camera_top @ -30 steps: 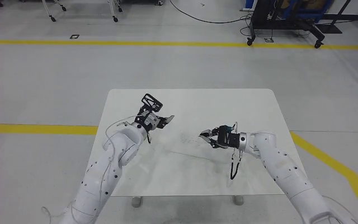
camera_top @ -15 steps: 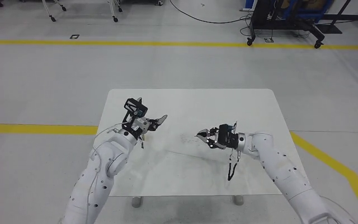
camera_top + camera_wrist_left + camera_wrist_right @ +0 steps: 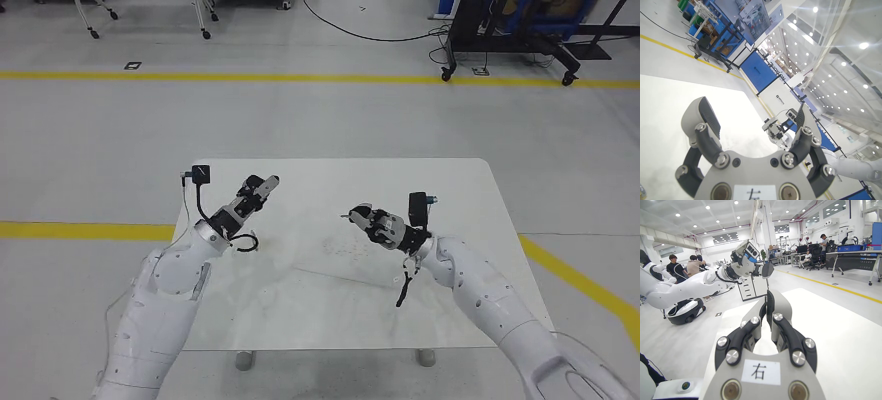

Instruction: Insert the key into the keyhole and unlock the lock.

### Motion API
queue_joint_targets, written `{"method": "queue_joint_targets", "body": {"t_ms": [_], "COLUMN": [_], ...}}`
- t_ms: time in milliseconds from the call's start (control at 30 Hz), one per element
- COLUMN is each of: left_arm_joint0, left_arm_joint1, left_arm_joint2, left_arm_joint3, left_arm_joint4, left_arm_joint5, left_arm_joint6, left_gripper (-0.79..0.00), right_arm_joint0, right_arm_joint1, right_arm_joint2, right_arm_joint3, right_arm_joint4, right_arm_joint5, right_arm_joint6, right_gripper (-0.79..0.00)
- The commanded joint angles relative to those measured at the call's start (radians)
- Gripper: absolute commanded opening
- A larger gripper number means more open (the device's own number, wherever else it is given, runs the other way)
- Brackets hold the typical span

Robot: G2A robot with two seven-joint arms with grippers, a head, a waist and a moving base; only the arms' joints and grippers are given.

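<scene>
Hovering over the table's (image 3: 450,185) far left corner with the left gripper (image 3: 753,106), fingers spread wide; hanging above the middle with the right gripper (image 3: 766,303), fingers pressed together.

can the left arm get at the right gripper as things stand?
Probably yes. The left gripper is open, holds nothing and points across the table toward the right gripper, which is shut and faces it. Only bare table surface lies between them.
</scene>
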Motion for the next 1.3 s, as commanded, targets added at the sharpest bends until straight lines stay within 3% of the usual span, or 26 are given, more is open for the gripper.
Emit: {"method": "queue_joint_targets", "body": {"t_ms": [0, 67, 133, 267, 467, 600, 733, 833, 933, 1067, 1267], "left_arm_joint0": [0.000, 0.016, 0.014, 0.015, -0.023, -0.033, -0.039, -0.045, -0.048, -0.052, -0.057], "left_arm_joint1": [0.000, -0.009, -0.008, -0.007, 0.001, 0.007, 0.008, 0.009, 0.011, 0.013, 0.014], "left_arm_joint2": [0.000, 0.018, 0.025, 0.064, 0.099, 0.099, 0.120, 0.130, 0.137, 0.147, 0.153], "left_arm_joint3": [0.000, -0.016, -0.021, -0.027, 0.009, 0.018, 0.023, 0.030, 0.035, 0.040, 0.045], "left_arm_joint4": [0.140, -0.040, -0.031, -0.029, -0.204, -0.174, -0.157, -0.154, -0.114, -0.074, -0.082], "left_arm_joint5": [0.000, 0.010, 0.019, -0.016, -0.005, -0.043, -0.065, -0.072, -0.070, -0.060, -0.042], "left_arm_joint6": [0.004, 0.006, -0.031, -0.109, -0.392, -0.416, -0.427, -0.438, -0.429, -0.417, -0.385], "left_gripper": [0.000, 0.000, 0.000, 0.000, 0.000, 0.000, 0.000, -0.077, -0.256, -0.388, -0.419], "right_arm_joint0": [0.000, 0.000, -0.007, -0.056, -0.013, 0.009, 0.026, 0.035, 0.038, 0.041, 0.032], "right_arm_joint1": [0.000, 0.000, 0.000, -0.009, -0.025, -0.027, -0.036, -0.050, -0.062, -0.076, -0.098], "right_arm_joint2": [0.000, 0.000, 0.003, -0.052, -0.223, -0.242, -0.235, -0.236, -0.224, -0.195, -0.159], "right_arm_joint3": [-0.001, -0.001, -0.004, -0.047, -0.041, -0.044, 0.025, 0.053, 0.062, 0.076, 0.074], "right_arm_joint4": [0.000, 0.000, 0.014, 0.218, 0.817, 1.086, 1.222, 1.302, 1.373, 1.418, 1.451], "right_arm_joint5": [0.000, 0.000, 0.008, -0.005, -0.005, -0.005, -0.005, -0.005, -0.005, -0.005, -0.005], "right_arm_joint6": [-0.001, -0.001, -0.002, 0.017, 0.386, 0.555, 0.691, 0.787, 0.868, 0.959, 1.081], "right_gripper": [-0.785, -0.785, -0.785, -0.785, -0.785, -0.785, -0.785, -0.785, -0.785, -0.785, -0.785]}}
